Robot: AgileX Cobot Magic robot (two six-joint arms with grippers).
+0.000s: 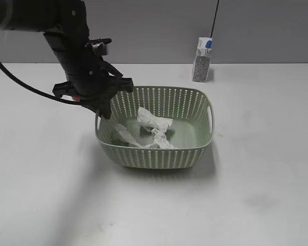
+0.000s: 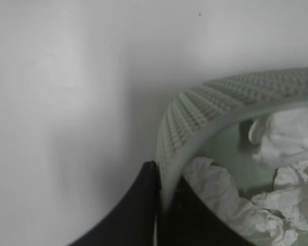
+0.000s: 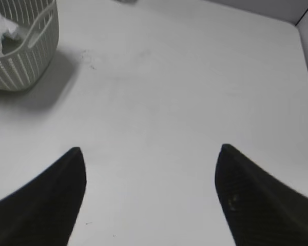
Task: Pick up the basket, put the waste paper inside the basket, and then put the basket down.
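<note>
The pale green basket (image 1: 164, 148) stands at the middle of the white table, with several crumpled white waste paper wads (image 1: 154, 121) inside it. My left gripper (image 1: 103, 107) is shut on the basket's left rim; in the left wrist view the rim (image 2: 195, 110) runs down between the two black fingers (image 2: 165, 187), with paper (image 2: 220, 189) just inside. My right gripper (image 3: 150, 159) is open and empty over bare table. In the right wrist view the basket (image 3: 25, 56) sits at the top left corner. The right arm does not show in the exterior view.
A small upright white-grey carton with a blue mark (image 1: 203, 60) stands at the table's back edge, behind the basket's right end. A grey wall runs behind the table. The table's right edge (image 3: 305, 56) shows in the right wrist view.
</note>
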